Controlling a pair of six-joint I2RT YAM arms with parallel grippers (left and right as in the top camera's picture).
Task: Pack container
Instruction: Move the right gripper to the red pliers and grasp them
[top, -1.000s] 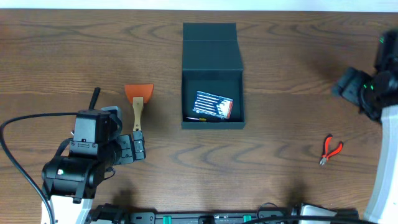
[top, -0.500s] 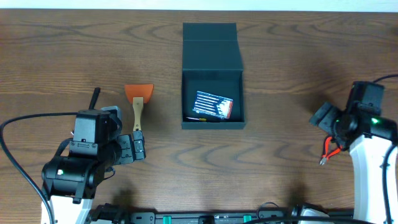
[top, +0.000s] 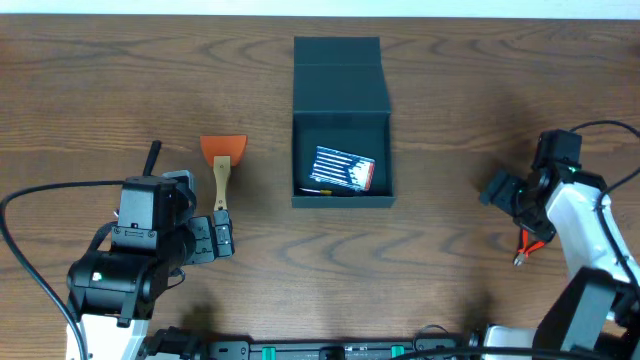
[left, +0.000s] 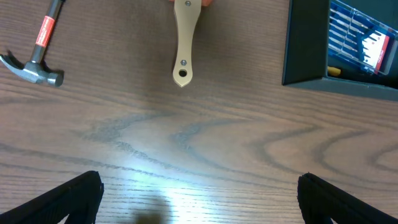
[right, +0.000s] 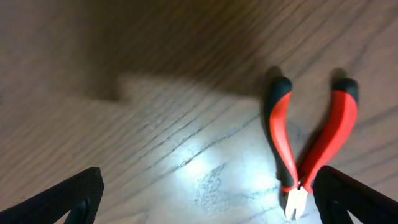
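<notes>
As we list what lies on the wooden surface (top: 100, 90), we begin with the container (top: 340, 200): a dark teal-black box standing open near the middle, toward the far edge, its flap lid (top: 338, 75) folded back away from the arms

Item, inside the container: a flat clear case (top: 343, 168) of slim tools with a red and white label, lying slightly askew on the box floor

Item, left of the container and well apart from it: a scraper (top: 221, 165) with an orange blade and a pale wooden handle, the handle pointing toward the left arm

Item, further left: a hammer (left: 38, 50) with a steel head and a black and red handle, mostly hidden under the left arm from above

Item, near the right edge: red-handled pliers (right: 311, 143), handles splayed, lying flat

We note the left gripper (top: 222, 240) spread wide and holding nothing, just short of the scraper's handle end

We note the right gripper (top: 497, 190) likewise spread wide and empty, above the surface between the pliers and the container; from its wrist camera the pliers lie close to one of its fingers (right: 367, 199)
</notes>
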